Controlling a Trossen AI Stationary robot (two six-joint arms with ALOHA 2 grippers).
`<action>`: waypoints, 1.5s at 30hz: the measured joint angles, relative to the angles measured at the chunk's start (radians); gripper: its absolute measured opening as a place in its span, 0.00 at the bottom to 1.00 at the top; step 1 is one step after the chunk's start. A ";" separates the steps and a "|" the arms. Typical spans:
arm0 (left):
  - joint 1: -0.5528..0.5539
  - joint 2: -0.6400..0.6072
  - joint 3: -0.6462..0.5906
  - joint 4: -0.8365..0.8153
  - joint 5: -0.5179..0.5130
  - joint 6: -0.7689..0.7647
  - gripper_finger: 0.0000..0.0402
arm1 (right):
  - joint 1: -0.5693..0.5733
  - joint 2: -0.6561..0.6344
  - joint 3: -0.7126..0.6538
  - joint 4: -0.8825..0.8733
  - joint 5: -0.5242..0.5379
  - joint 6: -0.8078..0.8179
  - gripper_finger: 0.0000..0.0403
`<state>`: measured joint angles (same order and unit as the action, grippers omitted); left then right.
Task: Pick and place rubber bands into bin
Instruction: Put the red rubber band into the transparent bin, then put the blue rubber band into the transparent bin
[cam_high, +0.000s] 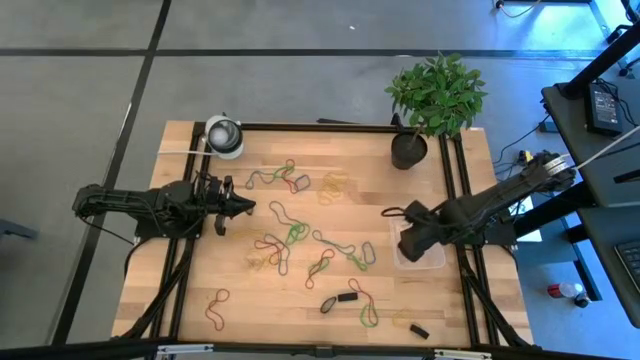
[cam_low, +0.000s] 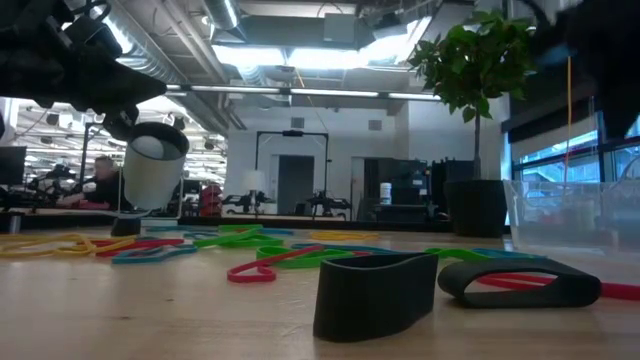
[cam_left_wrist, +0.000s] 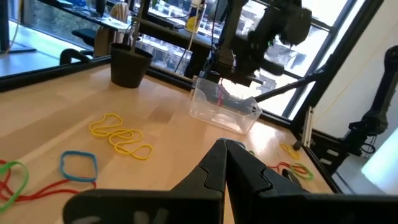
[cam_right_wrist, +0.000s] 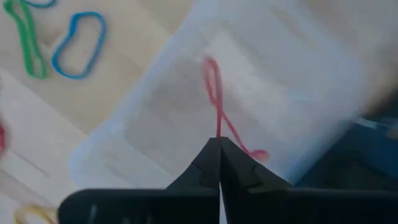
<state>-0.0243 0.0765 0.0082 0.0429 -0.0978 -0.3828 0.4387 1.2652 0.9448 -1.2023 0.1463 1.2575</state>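
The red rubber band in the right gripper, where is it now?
In the right wrist view, the red rubber band dangles from the shut right gripper over the clear plastic bin.

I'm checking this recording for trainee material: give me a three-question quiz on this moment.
1. True or false: the right gripper pinches a red rubber band above the bin.
2. What is the left gripper holding? A) a yellow band B) nothing C) the plant pot
3. Name the tall thing standing at the table's far right corner.

Key: 1 true. 2 B; it is shut and empty over the table's left side. 3 the potted plant.
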 joint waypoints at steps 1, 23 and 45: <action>0.000 0.000 0.000 0.000 0.000 0.000 0.00 | -0.001 0.000 -0.033 0.053 0.000 0.015 0.00; 0.000 0.000 0.000 0.009 -0.040 0.003 0.00 | -0.001 -0.001 -0.105 0.099 -0.089 0.204 0.31; -0.201 0.703 0.607 -0.327 -0.291 0.097 0.00 | 0.371 -0.250 0.102 -0.102 0.306 0.089 0.02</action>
<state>-0.2252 0.7795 0.6153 -0.2843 -0.3888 -0.2857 0.8097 1.0156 1.0466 -1.3045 0.4520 1.3464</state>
